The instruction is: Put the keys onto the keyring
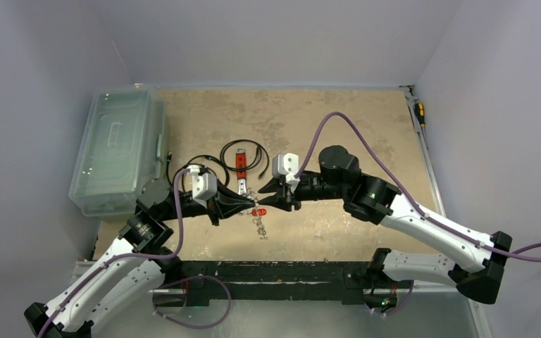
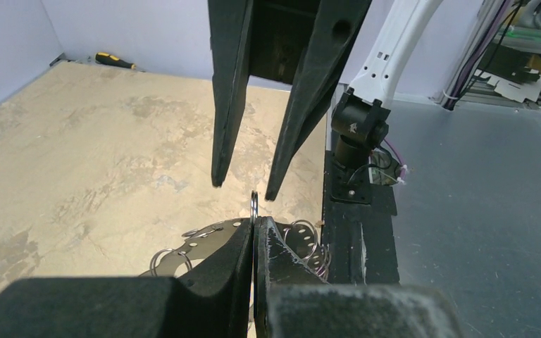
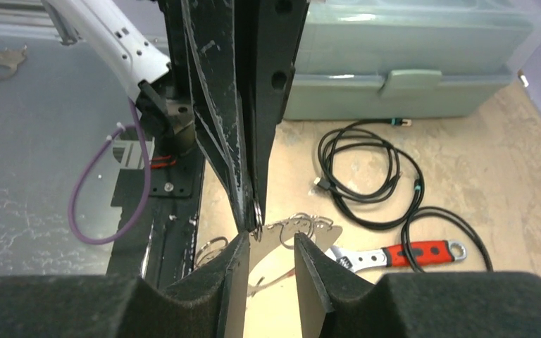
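Note:
My left gripper point(image 2: 253, 221) is shut on a thin silvery ring point(image 2: 253, 203), the keyring as far as I can tell, which sticks out edge-on past the tips. My right gripper point(image 3: 271, 237) faces it tip to tip, open, with its fingertips point(image 2: 216, 182) on either side of the ring and not touching it. Below the ring hang flat silvery pieces with holes, probably the keys point(image 3: 318, 235), with several small wire rings point(image 2: 163, 259) through them. From above, both grippers point(image 1: 258, 206) meet over this cluster point(image 1: 259, 227).
A red-handled wrench point(image 3: 423, 252) and coiled black cables point(image 3: 366, 176) lie just beyond the cluster. A clear plastic box point(image 1: 116, 151) stands at the left. A screwdriver point(image 1: 419, 113) lies at the far right edge. The black base rail point(image 1: 268, 271) runs along the near edge.

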### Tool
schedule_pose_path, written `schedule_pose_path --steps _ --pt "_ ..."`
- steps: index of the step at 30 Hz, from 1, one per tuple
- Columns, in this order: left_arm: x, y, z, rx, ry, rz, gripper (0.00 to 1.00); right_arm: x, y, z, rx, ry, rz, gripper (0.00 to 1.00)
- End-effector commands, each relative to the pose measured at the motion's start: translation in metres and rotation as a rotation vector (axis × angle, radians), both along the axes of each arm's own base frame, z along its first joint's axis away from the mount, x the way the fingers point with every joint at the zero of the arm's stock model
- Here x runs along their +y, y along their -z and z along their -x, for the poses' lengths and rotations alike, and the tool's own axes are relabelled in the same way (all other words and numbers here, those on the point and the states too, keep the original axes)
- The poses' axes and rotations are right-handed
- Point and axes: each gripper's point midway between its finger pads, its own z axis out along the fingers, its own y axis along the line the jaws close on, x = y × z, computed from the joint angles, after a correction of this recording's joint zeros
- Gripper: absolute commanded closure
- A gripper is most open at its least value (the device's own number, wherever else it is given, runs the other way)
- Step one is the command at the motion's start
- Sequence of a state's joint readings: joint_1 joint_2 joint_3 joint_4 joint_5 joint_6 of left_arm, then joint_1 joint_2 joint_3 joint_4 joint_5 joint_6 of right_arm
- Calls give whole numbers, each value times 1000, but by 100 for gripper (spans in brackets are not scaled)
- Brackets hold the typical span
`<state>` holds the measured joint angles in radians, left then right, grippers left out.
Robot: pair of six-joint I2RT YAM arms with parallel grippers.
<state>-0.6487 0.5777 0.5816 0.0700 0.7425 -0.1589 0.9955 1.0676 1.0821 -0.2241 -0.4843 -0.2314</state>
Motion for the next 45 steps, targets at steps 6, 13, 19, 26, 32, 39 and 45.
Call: schedule_pose_path --steps 6,13,19,26,32,39,45 --pt "-3 -26 7 -49 43 61 100 1 -4 -3 -26 -7 28 69" --pt "-4 -24 6 -43 42 58 100 1 -16 1 -41 -33 6 68" --pt "-4 -25 7 -43 44 59 100 1 -20 2 -48 -35 -14 65" --pt "-4 -25 7 -42 46 61 100 6 -17 0 -37 -40 -1 70" --pt "-4 -24 7 -39 46 60 100 8 -19 0 -34 -48 -2 76" --pt "-5 -22 6 -27 46 57 100 10 -17 1 -26 -60 6 79" --pt "-5 -23 6 -26 47 58 100 11 -9 1 -13 -67 24 95"
